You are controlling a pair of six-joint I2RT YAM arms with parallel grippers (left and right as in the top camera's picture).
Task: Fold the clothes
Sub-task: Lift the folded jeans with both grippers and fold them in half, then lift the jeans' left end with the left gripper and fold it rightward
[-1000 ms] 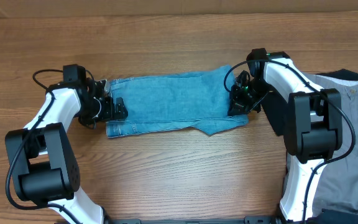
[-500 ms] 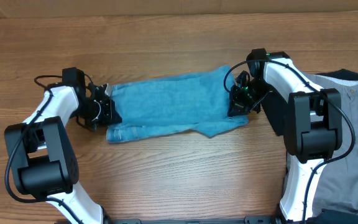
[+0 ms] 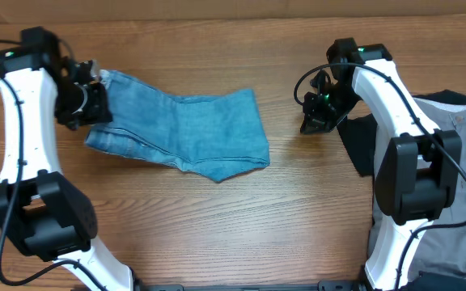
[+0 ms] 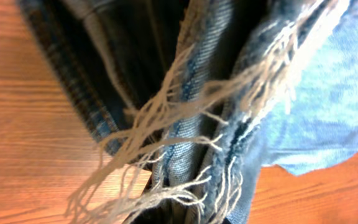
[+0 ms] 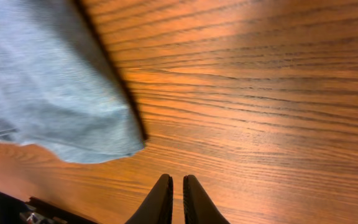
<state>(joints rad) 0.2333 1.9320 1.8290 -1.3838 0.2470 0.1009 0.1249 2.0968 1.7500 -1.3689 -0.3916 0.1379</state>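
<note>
The clothes, light-blue jeans point(image 3: 192, 129), lie folded and slanting across the table's left half. My left gripper point(image 3: 94, 101) is shut on their frayed end at the far left, and that end is bunched. The left wrist view is filled by the gathered denim point(image 4: 191, 112) and pale hem threads, which hide my fingers. My right gripper point(image 3: 310, 123) stands apart from the jeans' right end, over bare wood. In the right wrist view its jaws point(image 5: 178, 186) are almost together with nothing between them. The jeans' corner point(image 5: 48, 81) lies to the upper left there.
A grey garment point(image 3: 459, 162) with a dark one point(image 3: 356, 149) beside it lies at the right edge, partly under my right arm. Bare wooden table point(image 3: 217, 226) stretches along the front.
My left gripper shut on the hem end and pulled it far left and back. The jeans slid left, out of my right gripper, which now stands clear of the cloth.
</note>
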